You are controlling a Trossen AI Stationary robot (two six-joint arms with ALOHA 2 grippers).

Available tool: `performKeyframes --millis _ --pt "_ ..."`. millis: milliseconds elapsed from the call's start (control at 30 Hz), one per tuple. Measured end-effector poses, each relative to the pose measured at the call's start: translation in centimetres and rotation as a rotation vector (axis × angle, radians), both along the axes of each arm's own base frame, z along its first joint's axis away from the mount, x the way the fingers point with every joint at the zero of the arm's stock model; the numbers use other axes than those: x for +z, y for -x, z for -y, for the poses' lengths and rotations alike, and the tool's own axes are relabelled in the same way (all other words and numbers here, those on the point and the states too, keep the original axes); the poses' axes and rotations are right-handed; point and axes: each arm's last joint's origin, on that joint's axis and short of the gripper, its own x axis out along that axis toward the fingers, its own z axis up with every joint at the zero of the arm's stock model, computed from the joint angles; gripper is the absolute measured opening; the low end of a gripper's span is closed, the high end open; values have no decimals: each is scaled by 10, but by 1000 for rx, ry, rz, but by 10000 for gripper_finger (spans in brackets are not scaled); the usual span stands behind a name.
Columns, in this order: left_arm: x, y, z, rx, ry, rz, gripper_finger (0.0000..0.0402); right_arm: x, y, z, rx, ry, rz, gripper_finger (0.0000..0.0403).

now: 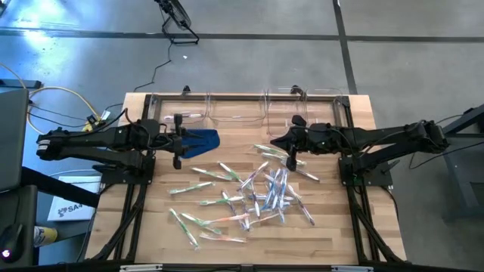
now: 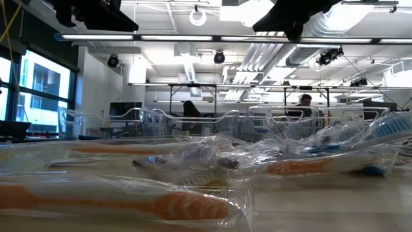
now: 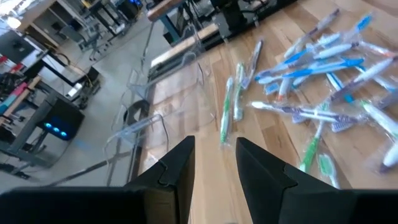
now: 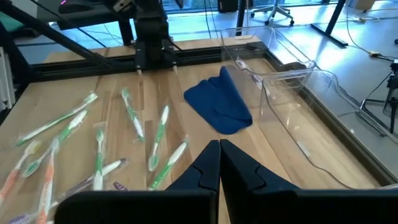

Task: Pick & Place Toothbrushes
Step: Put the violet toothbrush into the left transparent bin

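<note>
Toothbrushes [image 1: 253, 193] lie mid-table, before the bins [image 1: 249, 109], right of the cloth [image 1: 203, 141].

In the low view, the nearest toothbrushes [image 2: 129, 203] are blurred and cut off at the edge.

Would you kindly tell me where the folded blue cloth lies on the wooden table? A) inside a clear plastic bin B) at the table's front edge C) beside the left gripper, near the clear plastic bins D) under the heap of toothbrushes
C: the folded blue cloth lies on bare wood just beside the left gripper, close to the clear plastic bins, apart from the wrapped toothbrushes.
</note>
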Motion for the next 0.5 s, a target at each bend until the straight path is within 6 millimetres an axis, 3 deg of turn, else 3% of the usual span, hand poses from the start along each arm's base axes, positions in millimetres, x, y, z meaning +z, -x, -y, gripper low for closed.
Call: performKeyframes --millis 300,500 --pt "-2 1 0 -4 3 -19 113 1 0 0 5 -3 8 2" --pt "-1 0 5 -162 52 -12 113 3 -1 -1 52 69 21 2"
